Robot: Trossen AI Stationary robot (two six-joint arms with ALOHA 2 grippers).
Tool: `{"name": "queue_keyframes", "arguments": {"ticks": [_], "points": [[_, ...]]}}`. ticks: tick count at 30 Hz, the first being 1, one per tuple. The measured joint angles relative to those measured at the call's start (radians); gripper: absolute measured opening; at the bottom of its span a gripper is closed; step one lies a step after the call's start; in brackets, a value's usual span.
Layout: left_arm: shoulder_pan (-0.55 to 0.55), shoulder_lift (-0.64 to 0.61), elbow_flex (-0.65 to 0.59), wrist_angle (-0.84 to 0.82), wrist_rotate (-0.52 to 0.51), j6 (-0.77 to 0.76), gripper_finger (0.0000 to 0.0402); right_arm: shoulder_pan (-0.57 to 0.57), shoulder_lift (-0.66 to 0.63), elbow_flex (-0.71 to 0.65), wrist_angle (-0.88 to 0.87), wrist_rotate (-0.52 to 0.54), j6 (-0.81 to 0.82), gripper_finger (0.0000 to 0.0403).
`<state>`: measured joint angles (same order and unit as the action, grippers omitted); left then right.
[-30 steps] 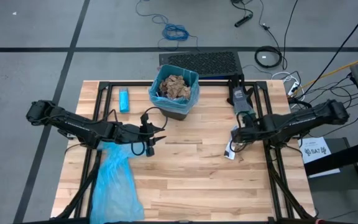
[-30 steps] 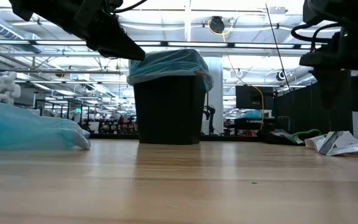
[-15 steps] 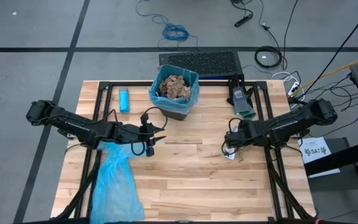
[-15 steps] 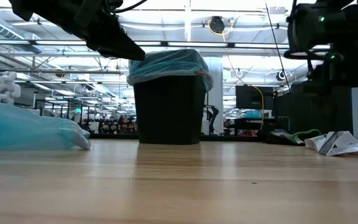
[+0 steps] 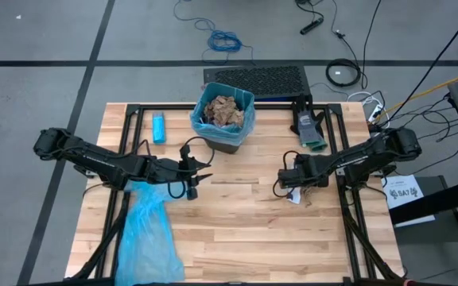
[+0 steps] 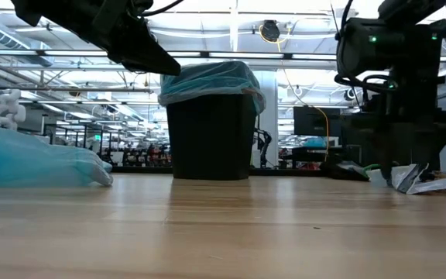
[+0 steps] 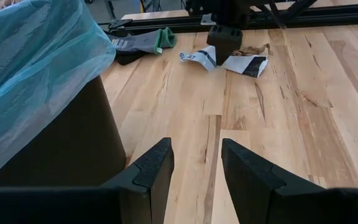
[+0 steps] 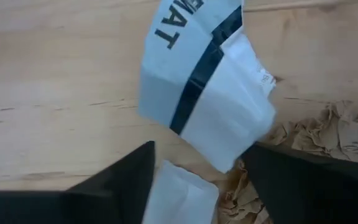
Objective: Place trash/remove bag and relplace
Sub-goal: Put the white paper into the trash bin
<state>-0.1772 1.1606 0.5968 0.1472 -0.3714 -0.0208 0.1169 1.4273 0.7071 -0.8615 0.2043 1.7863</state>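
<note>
A black bin (image 5: 223, 121) lined with a light-blue bag (image 7: 36, 56) stands at the table's far middle, with brown paper trash (image 5: 223, 110) inside. A white scrap with a black stripe and print (image 8: 207, 93) lies bent on the wood at the right, a brown paper wad (image 8: 319, 140) beside it. My right gripper (image 8: 197, 180) points down over the white scrap, open, one finger on either side of it. My left gripper (image 7: 196, 168) hovers open beside the bin, nothing between its fingers. A loose blue bag (image 5: 145, 230) lies at the near left.
A small blue oblong (image 5: 159, 127) lies at the far left of the table. A grey and green item (image 5: 308, 131) rests on the wood beside the frame rail at the far right. Bare wood lies between the two grippers (image 5: 241, 206).
My right gripper has come down and toward the table's left, over the white scrap, rolling a little about its own axis. Its fingers have stayed open. My left arm and the bin have kept still.
</note>
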Motion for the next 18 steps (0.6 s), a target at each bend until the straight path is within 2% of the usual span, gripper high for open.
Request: {"name": "queue_keyframes", "arguments": {"ticks": [9,18], "points": [[0.000,0.000,0.000,0.001,0.000,0.000,0.0141,0.000,-0.013,0.000,0.022,0.030,-0.129,0.0016],[0.000,0.000,0.000,0.001,0.000,0.000,0.0141,0.000,-0.013,0.000,0.059,0.062,-0.201,0.0001]]}}
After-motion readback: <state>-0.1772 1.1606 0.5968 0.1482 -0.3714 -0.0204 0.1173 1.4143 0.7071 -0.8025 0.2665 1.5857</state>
